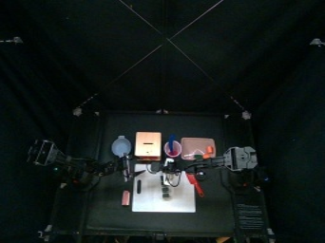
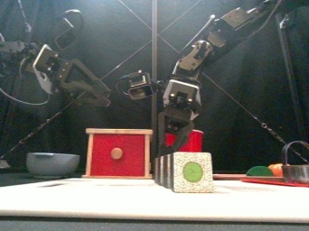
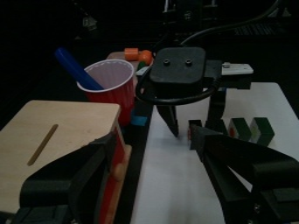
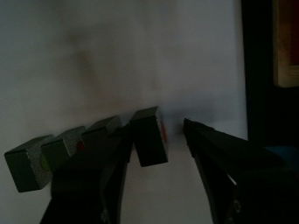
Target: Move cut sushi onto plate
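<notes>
The right gripper [image 4: 176, 144], jaws apart, straddled the end piece of the small dark cut sushi row [image 4: 82, 144] on the white cutting board [image 4: 128, 61]; next it needed to close and lift. The left gripper [image 3: 158, 175] hovered open nearby. At 12 o'clock stood a red plastic cup [image 3: 103, 77] and wooden box [image 2: 118, 152].

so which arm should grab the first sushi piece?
Right. Its tool already straddles the end piece of the cut sushi on the white board, jaws apart. The left tool hangs back beside the board.
</notes>
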